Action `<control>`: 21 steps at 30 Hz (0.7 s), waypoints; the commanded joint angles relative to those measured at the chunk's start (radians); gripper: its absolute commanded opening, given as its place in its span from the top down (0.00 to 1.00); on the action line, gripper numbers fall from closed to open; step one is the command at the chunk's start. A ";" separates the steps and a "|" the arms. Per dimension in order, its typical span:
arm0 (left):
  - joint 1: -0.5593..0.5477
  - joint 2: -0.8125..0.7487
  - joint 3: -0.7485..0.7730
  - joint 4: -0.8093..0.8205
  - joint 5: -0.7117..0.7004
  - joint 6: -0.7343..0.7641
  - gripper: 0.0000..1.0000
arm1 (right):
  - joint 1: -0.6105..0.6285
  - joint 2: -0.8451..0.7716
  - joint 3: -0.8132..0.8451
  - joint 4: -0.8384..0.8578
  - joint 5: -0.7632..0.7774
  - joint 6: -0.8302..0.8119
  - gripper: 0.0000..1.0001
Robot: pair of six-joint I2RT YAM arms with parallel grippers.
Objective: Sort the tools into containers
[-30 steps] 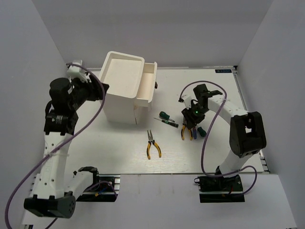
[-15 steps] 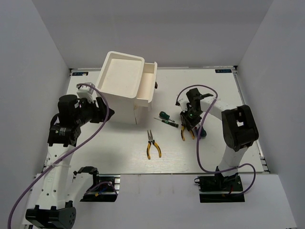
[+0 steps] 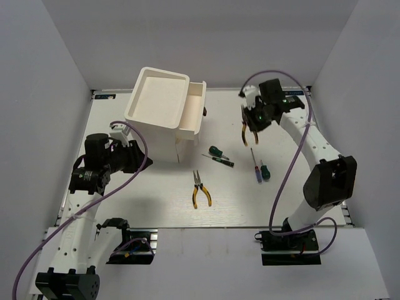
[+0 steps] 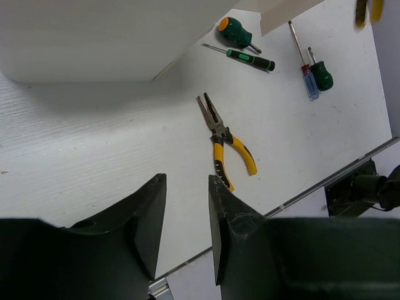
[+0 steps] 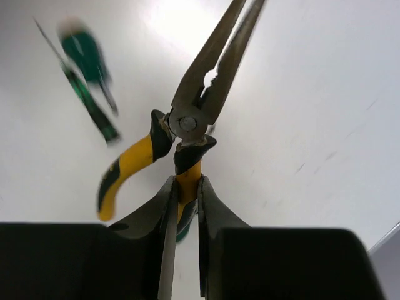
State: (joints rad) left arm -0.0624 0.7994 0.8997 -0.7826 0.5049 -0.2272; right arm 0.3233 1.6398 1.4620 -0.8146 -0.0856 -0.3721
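My right gripper [image 3: 253,122] is shut on one yellow-and-black pliers [image 3: 245,133] and holds it in the air to the right of the white cabinet's [image 3: 159,115] open top drawer [image 3: 195,107]. In the right wrist view the pads [image 5: 167,206] clamp one handle of this pliers [image 5: 185,123], nose pointing away. A second pliers [image 3: 200,187] lies on the table centre. A stubby green screwdriver [image 3: 215,150] and a thin green-black one [image 3: 220,160] lie near the cabinet. A blue one [image 3: 255,169] and a green one [image 3: 264,170] lie further right. My left gripper [image 3: 136,156] is open and empty, left of the cabinet.
The left wrist view shows the cabinet's side wall, the lying pliers [image 4: 225,140], the screwdrivers [image 4: 250,57] and the table's near edge with the right arm's base [image 4: 362,187]. White walls enclose the table on three sides.
My right gripper has lifted the pliers off the table beside the blue and green screwdrivers and carried it up and toward the back. My left arm has swung nearer and lower beside the cabinet.
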 commanded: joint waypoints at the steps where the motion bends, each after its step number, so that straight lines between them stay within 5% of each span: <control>1: -0.007 -0.006 0.008 0.019 0.027 0.009 0.56 | 0.013 0.017 0.251 -0.009 -0.118 0.062 1.00; 8: -0.007 0.004 0.030 0.037 0.017 0.009 0.56 | 0.023 0.170 0.446 0.184 -0.478 0.407 1.00; 10: -0.007 0.004 0.030 0.037 0.017 0.009 0.55 | 0.042 0.196 0.452 0.359 -0.586 0.549 1.00; 21: -0.007 0.004 0.030 0.037 0.007 0.000 0.55 | 0.140 0.354 0.540 0.839 -0.729 0.825 1.00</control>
State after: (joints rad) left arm -0.0658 0.8101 0.9001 -0.7597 0.5060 -0.2268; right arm 0.4477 2.0312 1.9247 -0.2131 -0.7204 0.3515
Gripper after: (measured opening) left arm 0.452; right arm 0.178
